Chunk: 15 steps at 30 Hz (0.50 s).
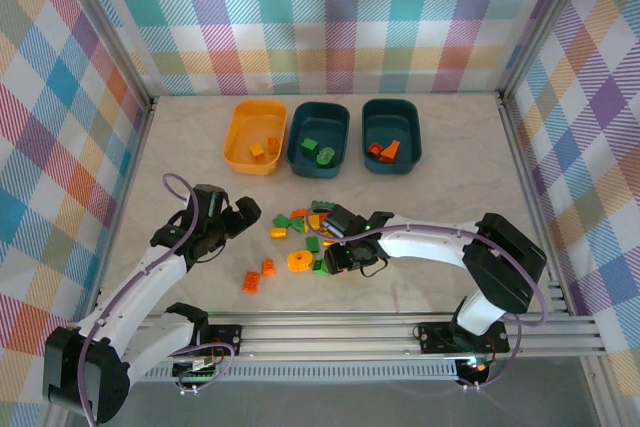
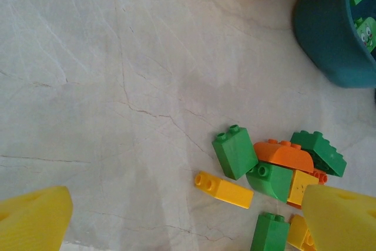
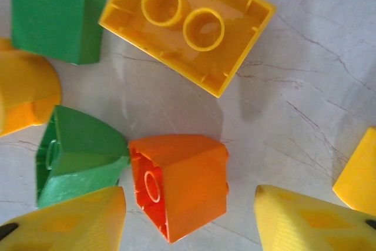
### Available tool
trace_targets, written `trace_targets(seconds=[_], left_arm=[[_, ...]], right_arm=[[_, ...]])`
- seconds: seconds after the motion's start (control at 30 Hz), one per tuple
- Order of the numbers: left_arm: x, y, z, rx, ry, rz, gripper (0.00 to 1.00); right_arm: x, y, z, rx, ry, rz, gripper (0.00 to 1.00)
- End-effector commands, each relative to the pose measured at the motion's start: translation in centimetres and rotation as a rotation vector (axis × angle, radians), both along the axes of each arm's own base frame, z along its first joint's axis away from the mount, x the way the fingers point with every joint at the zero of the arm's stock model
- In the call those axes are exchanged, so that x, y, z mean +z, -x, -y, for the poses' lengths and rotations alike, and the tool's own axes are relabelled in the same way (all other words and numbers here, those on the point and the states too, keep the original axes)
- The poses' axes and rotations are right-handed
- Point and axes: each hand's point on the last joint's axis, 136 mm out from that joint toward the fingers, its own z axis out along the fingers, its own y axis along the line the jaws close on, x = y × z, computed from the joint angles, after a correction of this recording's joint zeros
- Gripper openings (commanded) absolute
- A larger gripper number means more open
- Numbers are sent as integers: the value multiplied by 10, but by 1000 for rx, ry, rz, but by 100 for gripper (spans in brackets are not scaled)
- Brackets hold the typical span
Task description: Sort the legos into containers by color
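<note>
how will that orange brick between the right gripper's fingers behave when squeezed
Likely stiff: the orange brick looks like hard moulded plastic. Probably light for its size, since its hollow underside shows. Its glossy faces may let it slip or twist between the fingers, nudging the green brick beside it.

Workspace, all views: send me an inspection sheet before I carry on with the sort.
Surface: pale marbled tabletop, no spills seen.
Job's things: yellow-orange plastic tub holds yellow bricks; middle dark teal tub, green bricks; right dark teal tub, orange-red bricks; loose pile of mixed plastic bricks at centre, two orange-red bricks beside it.
Clutter: nothing seen.
Grippers: left gripper open beside the pile; right gripper open, jaws astride one orange-red brick, not yet clamped.
Cables: purple-grey cable loops along both arms, no snag seen.
Surroundings: checked fabric walls, aluminium frame rail.
</note>
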Motion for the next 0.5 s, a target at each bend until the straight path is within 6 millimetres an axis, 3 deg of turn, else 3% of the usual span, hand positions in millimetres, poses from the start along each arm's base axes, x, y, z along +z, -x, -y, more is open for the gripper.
trace_targets(seconds=[0.0, 0.27, 0.47], left_arm=[[15, -3, -1, -1, 0, 31, 100], [13, -3, -1, 1, -3, 23, 100], [9, -1, -5, 11, -15, 21, 100]], right_arm=[[-2, 1, -1, 19, 13, 3, 59], [-13, 2, -10, 58, 0, -21, 54], [-17, 0, -5, 55, 22, -6, 47]])
